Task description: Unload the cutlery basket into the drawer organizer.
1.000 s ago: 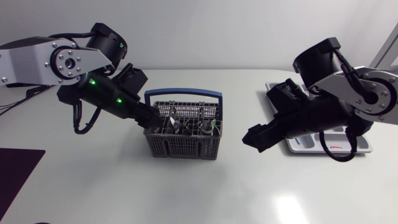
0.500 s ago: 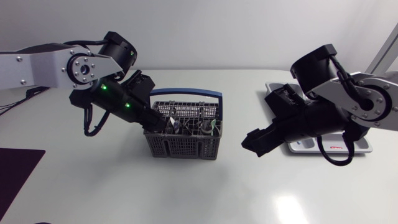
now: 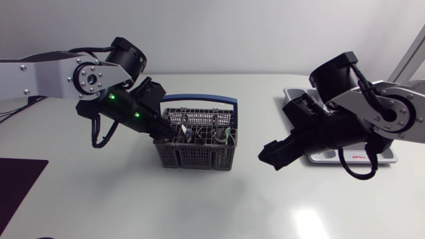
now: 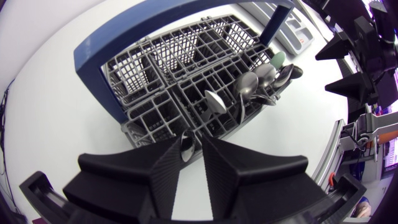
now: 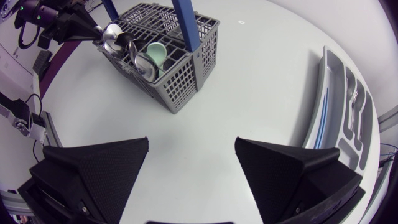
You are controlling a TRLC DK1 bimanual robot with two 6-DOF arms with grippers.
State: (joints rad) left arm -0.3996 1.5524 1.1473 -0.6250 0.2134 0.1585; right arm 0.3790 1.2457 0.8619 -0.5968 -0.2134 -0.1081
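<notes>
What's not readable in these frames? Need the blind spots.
Organizer: head view, right arm covers most of it; right wrist view, near end partly hidden by the gripper. Contents unclear.
Cutlery in basket: count unclear; head view too small, left wrist view pieces overlap and mesh hides lower ends.
Spoon in left gripper jaws: left wrist view, jaws hide most of it.

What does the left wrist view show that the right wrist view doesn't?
Only the left wrist view looks down into the grey mesh cutlery basket, showing empty compartments and, close up, the left gripper shut on a metal spoon. Only the right wrist view shows the open right gripper over bare white table and the slots of the grey drawer organizer. Both show the basket's blue handle and other spoons standing inside.
</notes>
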